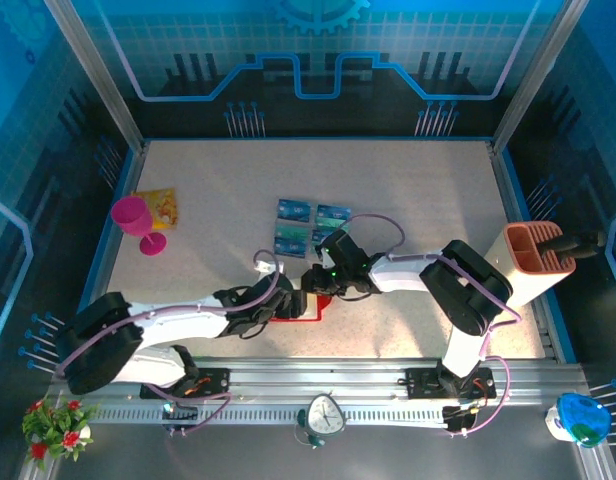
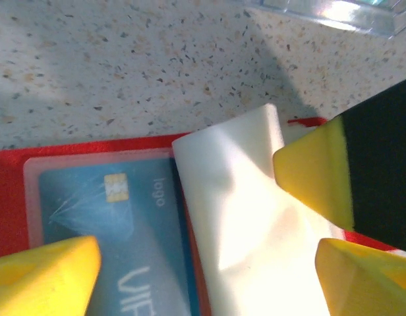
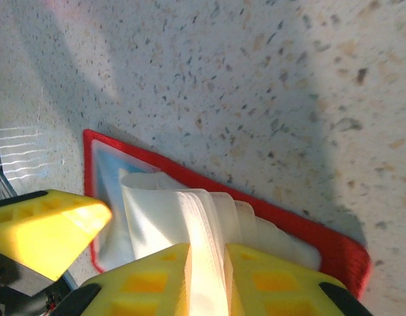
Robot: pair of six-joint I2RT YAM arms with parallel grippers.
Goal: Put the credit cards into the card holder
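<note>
Red flat card holder (image 3: 289,224) lies on the speckled beige tabletop (image 1: 428,190) near the centre of the near edge, under both grippers. One long edge faces the near aluminium rail (image 1: 368,385). Left gripper (image 2: 206,253): yellow fingers wide apart, open, straddling the holder. A blue chip card (image 2: 124,217) sits in the holder's clear sleeve. It is printed "logo", plus larger letters starting "VI" that the frame edge cuts off. Right gripper (image 3: 144,237): jaws close together at the white translucent sleeve flaps (image 3: 163,210), which stand up from the holder; cannot tell if they are clamped. About six loose blue and teal credit cards (image 1: 293,211) lie in a two-by-three block just far of the grippers; their print is too small to read. Bare tabletop runs far of them and right toward the orange-brown slotted organizer (image 1: 538,248) at the right edge. A pink plastic goblet (image 1: 136,222) and a yellow printed packet (image 1: 160,205) sit by the left edge.
</note>
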